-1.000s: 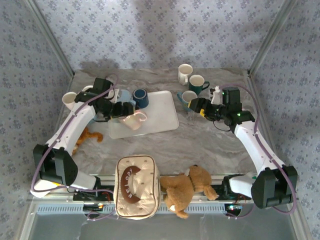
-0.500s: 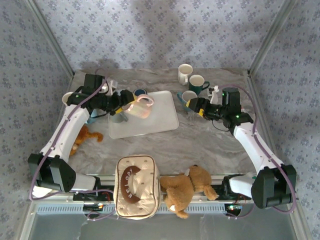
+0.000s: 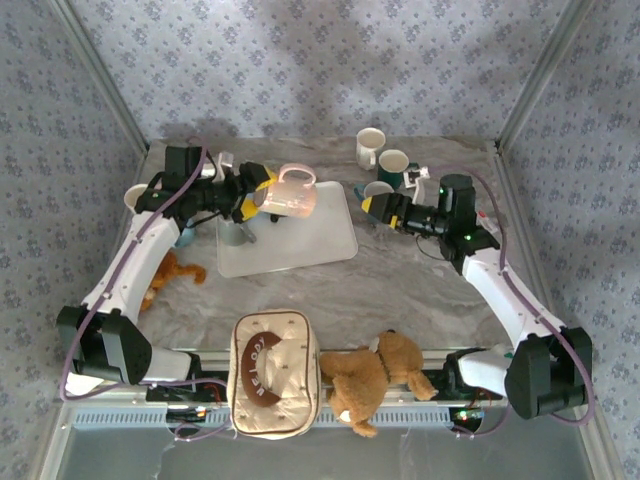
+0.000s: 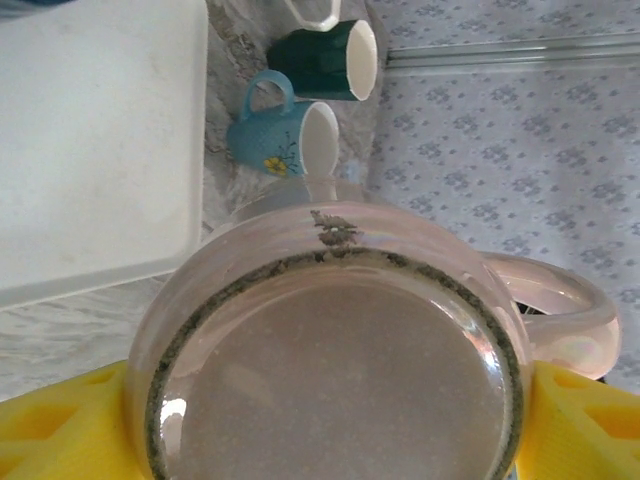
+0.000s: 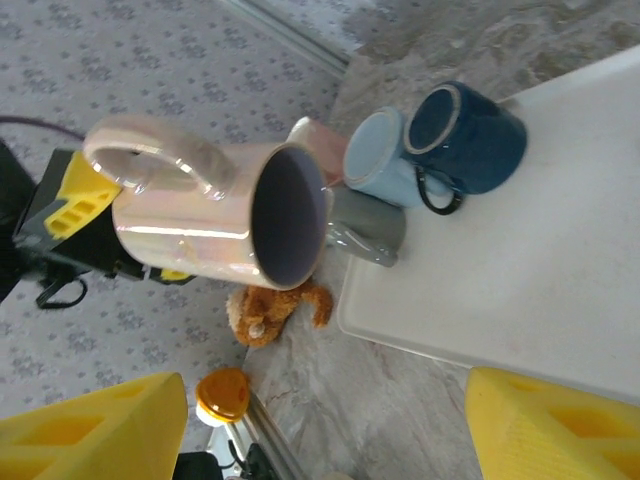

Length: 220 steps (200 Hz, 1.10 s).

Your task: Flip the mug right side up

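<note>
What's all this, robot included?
pink mug: one, pink, above tray
tray: one, white, centre
navy mug: one, navy, on tray
pale mug: one, blue, beside it
grey mug: one, grey, by tray
white mug: one, white, far right
green mug: one, dark, far right
teal mug: one, teal, far right
cream mug: one, cream, far left
teddy bear: one, brown, near edge
plush toy: one, orange, left
pouch: one, beige, near edge
left gripper: yellow, holding pink mug
right gripper: yellow, open

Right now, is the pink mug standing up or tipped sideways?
Tipped sideways. The left gripper holds the pink mug near its base, and its open mouth points sideways toward the right arm, not up.
</note>
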Tool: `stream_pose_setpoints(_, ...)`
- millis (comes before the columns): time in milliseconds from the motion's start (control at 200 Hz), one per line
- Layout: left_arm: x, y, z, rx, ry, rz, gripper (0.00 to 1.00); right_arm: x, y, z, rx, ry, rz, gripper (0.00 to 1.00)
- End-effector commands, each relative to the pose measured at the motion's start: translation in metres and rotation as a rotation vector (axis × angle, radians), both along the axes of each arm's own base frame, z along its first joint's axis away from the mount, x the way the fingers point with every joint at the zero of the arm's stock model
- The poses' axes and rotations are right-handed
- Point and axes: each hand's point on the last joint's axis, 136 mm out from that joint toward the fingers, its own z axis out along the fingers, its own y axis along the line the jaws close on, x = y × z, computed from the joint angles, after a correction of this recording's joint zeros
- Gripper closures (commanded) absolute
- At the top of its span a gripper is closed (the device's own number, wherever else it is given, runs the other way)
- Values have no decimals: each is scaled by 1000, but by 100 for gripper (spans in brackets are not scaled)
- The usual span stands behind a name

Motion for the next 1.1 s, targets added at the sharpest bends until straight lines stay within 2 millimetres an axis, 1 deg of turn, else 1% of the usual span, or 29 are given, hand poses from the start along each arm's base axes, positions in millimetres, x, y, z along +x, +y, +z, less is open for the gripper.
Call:
stream_pose_setpoints(0,-6,-8,60,-138,-145,-43,36,-5,16,16,44,-81,61,25)
stream_pose_setpoints(80,-7,-9,64,-156,-142,-51,37,-6,29,23,61,-114,99,26)
stream_pose_setpoints(180,-8,-11,67,-168,-144,-62,37,-5,44,24,66,-142,132,28)
stream_pose_setpoints(245,-9,-12,68,-176,-144,-72,37,-3,53,25,80,-152,166,32)
stream_pose_setpoints(305,-11,-13,71,-182,-151,-87,37,-3,61,29,94,-193,200,35)
stream_pose_setpoints(375,-13,-15,71,-189,-145,-103,37,-4,69,30,100,-246,229,36)
stream_pose_setpoints(415,-14,-15,71,-194,-138,-111,38,-7,74,34,108,-301,256,37)
stream_pose_setpoints(505,-16,-17,74,-200,-144,-131,38,-15,84,37,104,-393,307,36)
stream_pose_setpoints(515,-17,-17,74,-200,-142,-134,38,-16,85,37,94,-425,315,36)
stream_pose_setpoints(730,-24,-17,80,-188,-153,-169,38,-37,100,36,54,-696,435,29)
stream_pose_setpoints(859,-27,-18,84,-194,-158,-185,38,-35,104,38,59,-731,452,29)
stream_pose_setpoints(919,-28,-19,85,-194,-168,-193,38,-31,106,36,61,-728,459,30)
stream_pose_setpoints(974,-29,-19,87,-197,-168,-197,38,-29,109,36,74,-720,462,34)
stream_pose_setpoints(1049,-30,-18,87,-198,-162,-197,38,-23,112,37,101,-696,464,45)
stream_pose_setpoints(1094,-31,-18,89,-198,-172,-197,38,-21,113,38,115,-694,465,49)
